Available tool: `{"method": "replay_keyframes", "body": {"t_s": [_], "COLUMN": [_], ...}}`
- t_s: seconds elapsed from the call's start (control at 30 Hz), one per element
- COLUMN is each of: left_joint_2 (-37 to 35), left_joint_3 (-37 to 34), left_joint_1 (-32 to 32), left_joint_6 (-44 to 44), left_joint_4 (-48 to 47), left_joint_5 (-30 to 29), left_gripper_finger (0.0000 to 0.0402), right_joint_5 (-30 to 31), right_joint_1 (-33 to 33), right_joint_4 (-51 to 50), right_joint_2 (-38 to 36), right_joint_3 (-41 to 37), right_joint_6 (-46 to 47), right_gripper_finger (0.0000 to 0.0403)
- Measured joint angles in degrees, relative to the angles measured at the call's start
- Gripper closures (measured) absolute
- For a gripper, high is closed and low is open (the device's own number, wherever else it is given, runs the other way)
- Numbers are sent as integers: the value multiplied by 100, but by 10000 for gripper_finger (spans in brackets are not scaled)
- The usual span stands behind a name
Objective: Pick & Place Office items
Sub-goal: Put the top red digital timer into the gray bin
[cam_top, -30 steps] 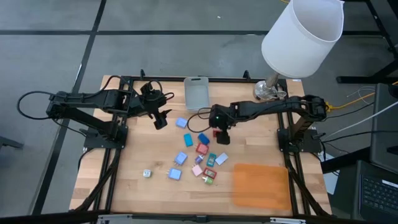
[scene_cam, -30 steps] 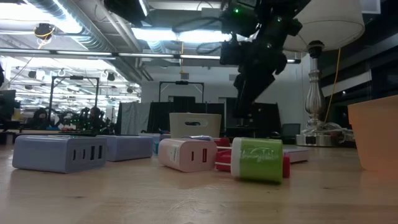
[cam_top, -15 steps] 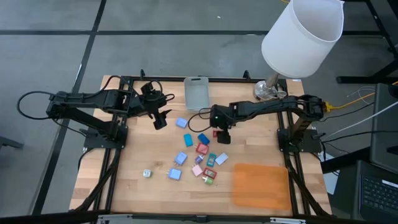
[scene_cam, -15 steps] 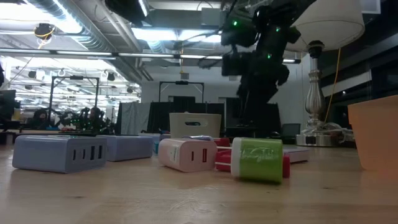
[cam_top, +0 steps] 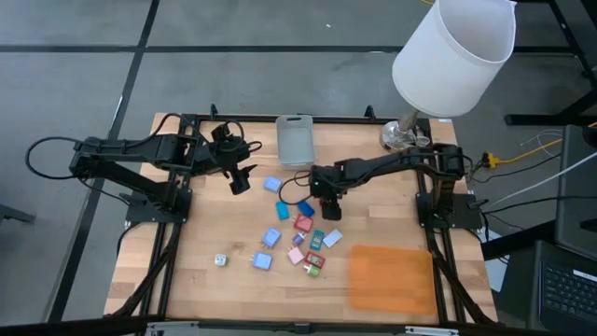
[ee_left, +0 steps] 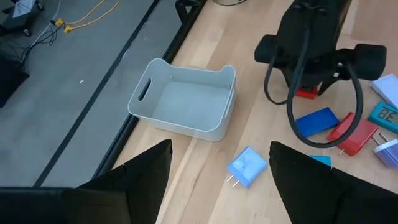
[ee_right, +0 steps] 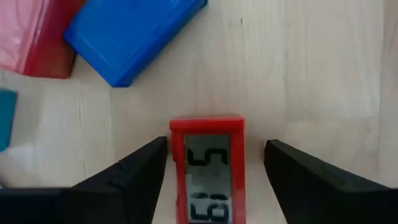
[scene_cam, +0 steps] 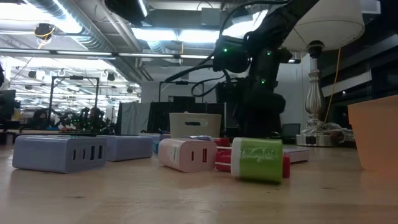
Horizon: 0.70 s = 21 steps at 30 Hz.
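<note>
right wrist view cuts off red clock between right tool fingers.

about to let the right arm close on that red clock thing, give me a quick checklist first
1. Right gripper open: ok.
2. Small red digital clock with grey display centred between the fingers: ok.
3. Blue rectangular block outside the fingers' path: ok.
4. Fingers low enough to grip the clock's sides: cannot tell.
5. Left gripper open, parked away near the grey translucent plastic bin: ok.
</note>
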Motion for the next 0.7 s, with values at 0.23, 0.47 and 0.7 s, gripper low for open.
{"method": "replay_keyframes", "body": {"t_s": [0.23, 0.47, 0.7], "left_joint_2": [0, 0, 0], "left_joint_3": [0, 0, 0], "left_joint_1": [4, 4, 5], "left_joint_6": [0, -65, -105], "left_joint_4": [-2, 0, 4], "left_joint_5": [-19, -144, -375], "left_gripper_finger": [137, 137, 137], "right_joint_5": [16, -306, -933], "right_joint_1": [-122, -257, -277], "right_joint_4": [31, 2, -106], "right_joint_2": [107, 102, -263], "right_joint_3": [8, 65, 608], "right_joint_6": [183, 534, 1133], "right_gripper_finger": [225, 254, 254]}}
